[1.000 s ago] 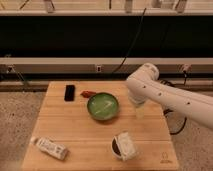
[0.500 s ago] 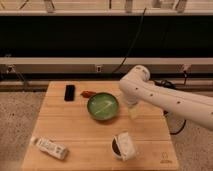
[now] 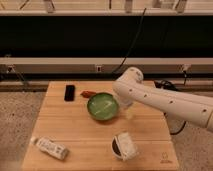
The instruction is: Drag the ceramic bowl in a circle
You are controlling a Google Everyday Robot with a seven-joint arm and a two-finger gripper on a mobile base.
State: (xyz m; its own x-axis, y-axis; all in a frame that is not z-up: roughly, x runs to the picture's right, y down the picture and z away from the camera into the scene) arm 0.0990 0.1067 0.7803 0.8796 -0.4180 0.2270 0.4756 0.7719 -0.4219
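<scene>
The ceramic bowl [image 3: 102, 106] is round, glossy green with pale streaks inside, and sits upright near the middle of the wooden table [image 3: 75, 127]. My white arm reaches in from the right, its bulky elbow above the bowl's right rim. My gripper [image 3: 129, 113] hangs below that elbow, just off the bowl's right edge and well above the table. It looks open with nothing in it. It is not touching the rim.
A black flat device [image 3: 69, 92] and a small red item [image 3: 88, 93] lie behind the bowl to the left. A white cup-like container [image 3: 123, 146] with a dark inside lies at the front. A white bottle [image 3: 51, 148] lies at the front left corner.
My arm has swung left and down, bringing the gripper from the table's right side up to the bowl's right edge. The bowl has not moved.
</scene>
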